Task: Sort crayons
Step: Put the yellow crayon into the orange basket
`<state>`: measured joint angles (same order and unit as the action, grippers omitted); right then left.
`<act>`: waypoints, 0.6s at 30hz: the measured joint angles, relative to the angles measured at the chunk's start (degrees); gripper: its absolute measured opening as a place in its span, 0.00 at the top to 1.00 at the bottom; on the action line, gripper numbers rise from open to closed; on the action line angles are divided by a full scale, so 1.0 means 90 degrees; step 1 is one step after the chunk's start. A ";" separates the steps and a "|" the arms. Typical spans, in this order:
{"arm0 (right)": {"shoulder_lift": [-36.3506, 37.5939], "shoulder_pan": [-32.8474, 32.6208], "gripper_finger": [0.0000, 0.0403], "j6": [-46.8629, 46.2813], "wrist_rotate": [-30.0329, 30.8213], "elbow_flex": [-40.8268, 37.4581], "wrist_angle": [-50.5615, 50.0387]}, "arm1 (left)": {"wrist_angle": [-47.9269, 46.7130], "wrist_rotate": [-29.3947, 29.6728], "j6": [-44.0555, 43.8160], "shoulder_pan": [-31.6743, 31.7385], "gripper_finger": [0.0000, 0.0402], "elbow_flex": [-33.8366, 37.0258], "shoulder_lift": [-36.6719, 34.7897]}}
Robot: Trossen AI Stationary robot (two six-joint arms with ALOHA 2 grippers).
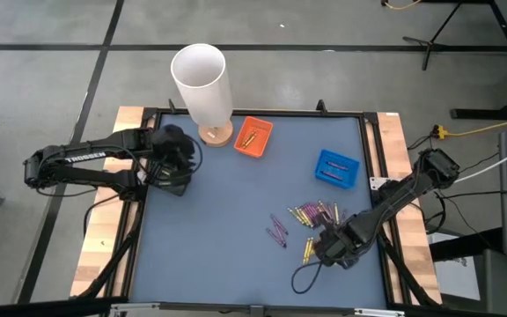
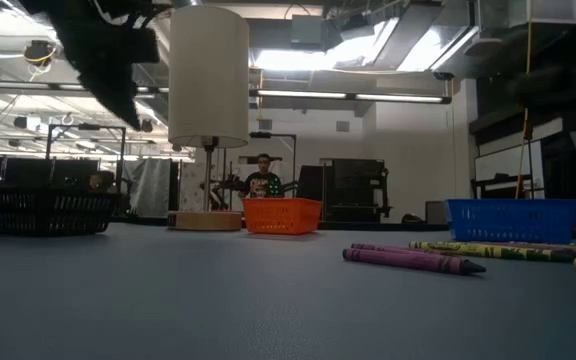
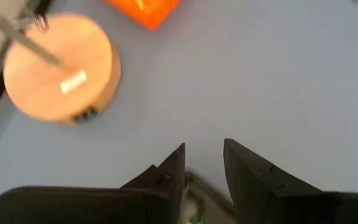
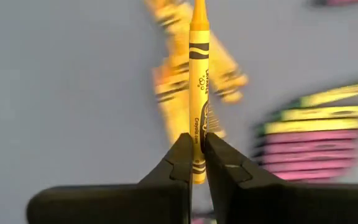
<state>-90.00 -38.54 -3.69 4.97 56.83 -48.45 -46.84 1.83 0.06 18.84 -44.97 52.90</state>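
- From above, you see a flat blue-grey mat framed by pale wooden boards; the left gripper hangs over the mat's left edge, close to the round wooden base of a lamp with a tall white cylindrical shade
- Just beside that base sits a small orange tray with a few thin yellow sticks in it, and further right a small blue tray with darker sticks inside
- The loose crayons, yellow and purple, lie scattered on the mat's right half in front of the blue tray; the right gripper is low over the near edge of that scatter
- At table height, you see a purple crayon lying flat with its paper wrapper and pointed tip, and yellow ones behind it; the orange tray and blue tray both show ribbed, basket-like walls, and the lamp stands left of them. A person sits far back in the room
- Through the left wrist camera, the two dark wedge-shaped fingers stand apart with the corner of a dark basket showing between them and nothing held; the smooth wooden disc and an orange corner lie ahead
- Through the right wrist camera, your fingers are pinched together on a yellow crayon, which points straight out from them above blurred yellow and pink sticks
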 joint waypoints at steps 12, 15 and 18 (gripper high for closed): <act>0.0007 0.1782 0.95 0.2857 0.1839 0.0283 0.0599 | 0.1109 -0.0002 0.0007 -0.0446 0.77 0.0000 0.0000; 0.0007 0.2430 0.95 0.3829 0.1836 0.0283 0.1095 | 0.1210 -0.0001 0.0009 -0.0578 0.77 0.0000 0.0000; 0.0007 0.3079 0.95 0.4629 0.1834 0.0283 0.1631 | 0.1205 -0.0002 0.0009 -0.0698 0.77 0.0000 0.0000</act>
<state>-89.93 -10.82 37.97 21.47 59.37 -33.77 -35.99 1.80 0.14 12.56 -44.97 52.90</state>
